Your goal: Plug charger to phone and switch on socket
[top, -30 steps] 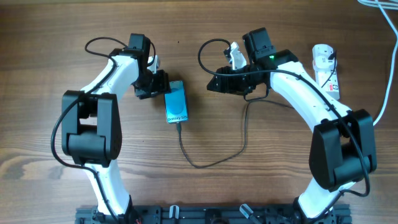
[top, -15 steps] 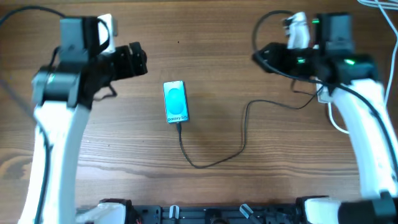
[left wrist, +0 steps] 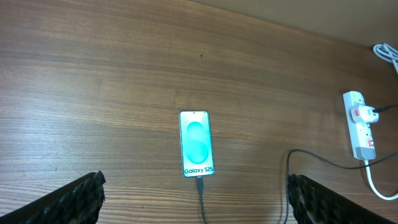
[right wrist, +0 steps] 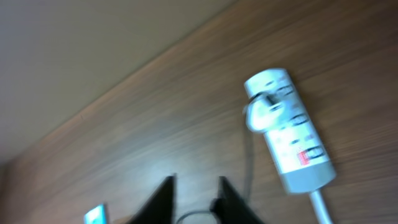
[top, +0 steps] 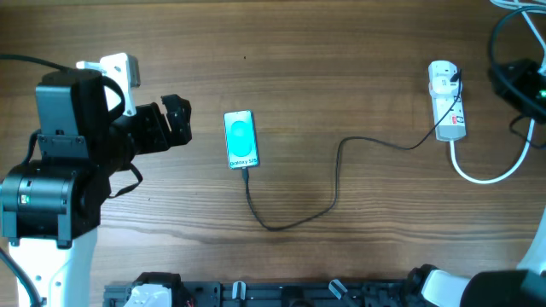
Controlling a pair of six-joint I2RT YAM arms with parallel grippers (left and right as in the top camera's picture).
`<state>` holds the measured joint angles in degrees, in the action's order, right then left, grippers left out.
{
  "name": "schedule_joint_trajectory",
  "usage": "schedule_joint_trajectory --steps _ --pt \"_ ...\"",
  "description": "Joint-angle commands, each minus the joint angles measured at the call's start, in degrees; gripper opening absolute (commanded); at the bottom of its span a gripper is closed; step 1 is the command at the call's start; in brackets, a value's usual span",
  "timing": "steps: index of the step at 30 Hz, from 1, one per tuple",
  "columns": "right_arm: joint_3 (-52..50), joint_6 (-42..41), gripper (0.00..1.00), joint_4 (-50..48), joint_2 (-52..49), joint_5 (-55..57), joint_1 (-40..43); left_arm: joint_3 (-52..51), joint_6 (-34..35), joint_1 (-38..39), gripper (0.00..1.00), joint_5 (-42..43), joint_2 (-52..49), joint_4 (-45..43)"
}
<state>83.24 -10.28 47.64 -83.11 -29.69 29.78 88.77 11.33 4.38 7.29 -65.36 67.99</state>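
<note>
The phone [top: 241, 139] lies screen up at the table's middle, also in the left wrist view [left wrist: 196, 143]. The black charger cable [top: 294, 220] is plugged into its near end and loops right to the white socket [top: 446, 101], where its plug sits. My left gripper [top: 175, 119] hangs high to the left of the phone, open wide and empty [left wrist: 196, 205]. My right arm [top: 516, 81] is at the far right edge beside the socket. Its gripper [right wrist: 196, 202] is nearly closed and empty; that view is blurred and shows the socket [right wrist: 289, 140].
The socket's thick white cord [top: 490, 175] curves off to the right edge. Another white cord [top: 525, 17] lies at the back right corner. The arm bases stand along the near table edge [top: 273, 294].
Both arms have pulled up and away from the phone: the left one to the left, the right one to the far right edge. The phone and cable have not moved.
</note>
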Motion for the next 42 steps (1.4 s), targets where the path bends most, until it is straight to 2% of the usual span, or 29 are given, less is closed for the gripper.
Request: schedule_joint_trajectory --steps 1,9,16,21,28,42 --pt "1.1 0.0 0.04 -2.5 -4.1 1.4 4.0 -0.3 -0.2 0.0 1.00 -0.3 -0.2 0.0" --pt "1.1 -3.0 0.04 -9.0 -15.0 1.1 8.1 -0.3 -0.2 0.0 1.00 -0.3 -0.2 0.0" --pt "1.1 -3.4 0.04 -15.7 -27.9 -2.4 7.8 -0.3 -0.2 0.0 1.00 -0.3 -0.2 0.0" --pt "1.1 -3.0 0.04 -17.6 -33.0 -2.1 6.1 -0.3 -0.2 0.0 1.00 -0.3 -0.2 0.0" --pt "1.1 -1.3 0.05 -18.5 -37.9 -0.1 3.5 -0.3 -0.2 0.0 1.00 -0.3 -0.2 0.0" --pt "1.1 -0.2 0.04 -19.6 -40.3 2.0 1.1 -0.3 -0.2 0.0 1.00 -0.3 -0.2 0.0"
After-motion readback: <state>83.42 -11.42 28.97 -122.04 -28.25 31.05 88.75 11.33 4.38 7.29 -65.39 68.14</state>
